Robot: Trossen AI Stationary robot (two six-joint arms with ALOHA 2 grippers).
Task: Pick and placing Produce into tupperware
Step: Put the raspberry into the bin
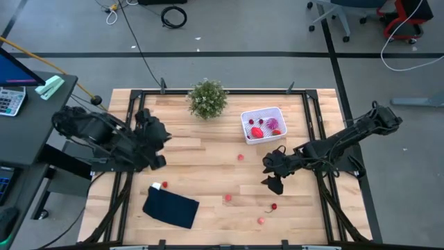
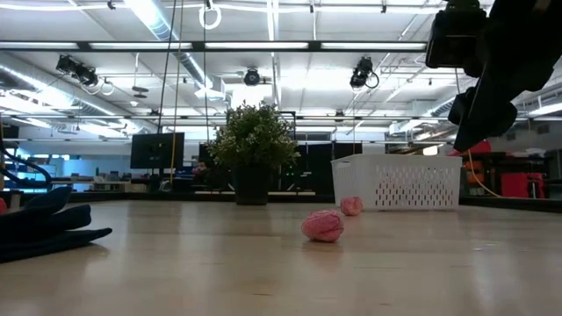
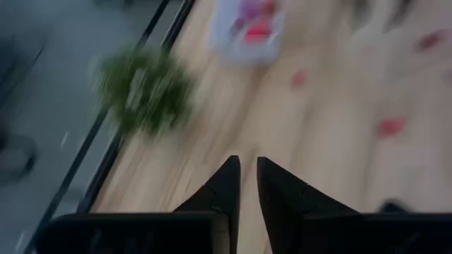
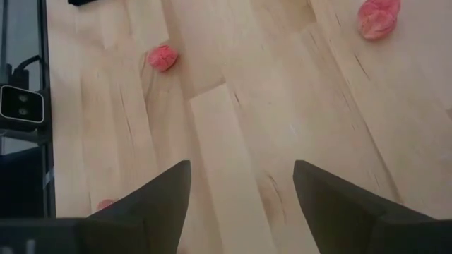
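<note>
1. White perforated plastic basket (image 1: 263,124) sits at the far right of the pale wooden tabletop (image 1: 208,173), just beside the bushy green potted plant (image 1: 207,98); it already holds a few red and pink toy fruits (image 1: 257,132) plus one purple piece.
2. Loose small red and pink fruits lie on the boards: one near the basket (image 1: 241,157), one mid-table (image 1: 227,198), two toward the near edge (image 1: 261,221), one by the dark blue folded cloth (image 1: 171,208).
3. Right gripper (image 1: 272,173) hangs above bare boards, jaws spread wide, nothing between them.
4. Left gripper (image 1: 154,146) moves fast at the left side, jaws nearly pressed together, empty.
5. Judged step: between picks. Next move calls for lowering the left jaws around a loose fruit.
</note>
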